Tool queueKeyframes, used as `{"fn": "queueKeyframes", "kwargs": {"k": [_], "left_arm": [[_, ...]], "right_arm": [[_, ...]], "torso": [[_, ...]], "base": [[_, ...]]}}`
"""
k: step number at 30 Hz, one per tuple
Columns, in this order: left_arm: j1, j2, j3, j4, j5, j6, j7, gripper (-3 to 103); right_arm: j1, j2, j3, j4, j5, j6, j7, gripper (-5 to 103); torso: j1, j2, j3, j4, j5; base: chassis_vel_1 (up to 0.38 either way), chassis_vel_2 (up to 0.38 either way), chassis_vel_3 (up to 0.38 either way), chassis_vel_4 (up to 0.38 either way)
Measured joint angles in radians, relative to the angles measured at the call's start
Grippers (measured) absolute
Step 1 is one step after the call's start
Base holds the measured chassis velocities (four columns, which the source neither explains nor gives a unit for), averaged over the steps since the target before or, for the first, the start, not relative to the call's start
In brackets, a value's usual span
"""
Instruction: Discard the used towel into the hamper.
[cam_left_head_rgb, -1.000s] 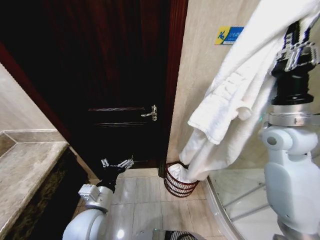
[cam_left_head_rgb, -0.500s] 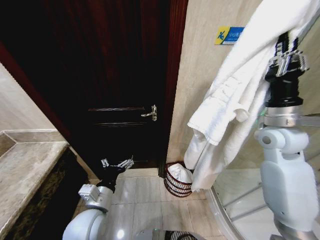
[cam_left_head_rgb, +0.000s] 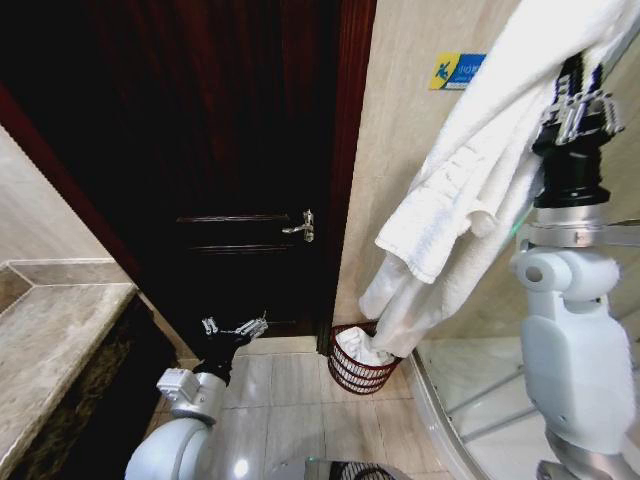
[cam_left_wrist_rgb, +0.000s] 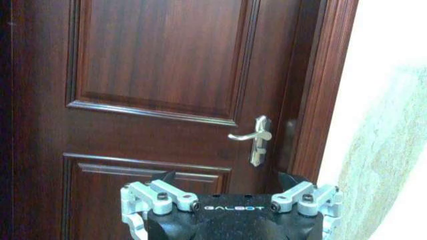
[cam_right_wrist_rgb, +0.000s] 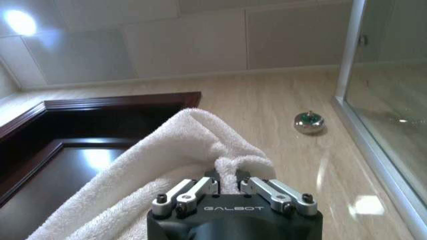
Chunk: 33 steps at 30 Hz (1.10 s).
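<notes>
Towel (cam_left_head_rgb: 470, 190) hangs long and white from the right gripper (cam_left_head_rgb: 583, 95), which is raised high by the tiled wall with its fingers pinched on a fold; the lower end dips into the hamper (cam_left_head_rgb: 357, 372) on the floor beside the dark door (cam_left_head_rgb: 230, 150); left gripper (cam_left_head_rgb: 234, 327) sits low facing that door, fingers spread wide, holding nothing.

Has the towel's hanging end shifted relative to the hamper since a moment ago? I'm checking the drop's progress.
Yes. The towel's lower end, beside the hamper half a second ago, now hangs into its rim, held by the right tool.
</notes>
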Motion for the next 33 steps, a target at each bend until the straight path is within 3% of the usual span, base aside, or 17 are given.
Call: {"fn": "queueKeyframes", "kwargs": {"k": [33], "left_arm": [[0.0, 0.0, 0.0, 0.0, 0.0, 0.0, 0.0, 100]], "right_arm": [[-0.265, 0.144, -0.034, -0.1, -0.098, 0.107, -0.069, 13]], "torso": [[0.0, 0.0, 0.0, 0.0, 0.0]], "base": [[0.0, 0.0, 0.0, 0.0]]}}
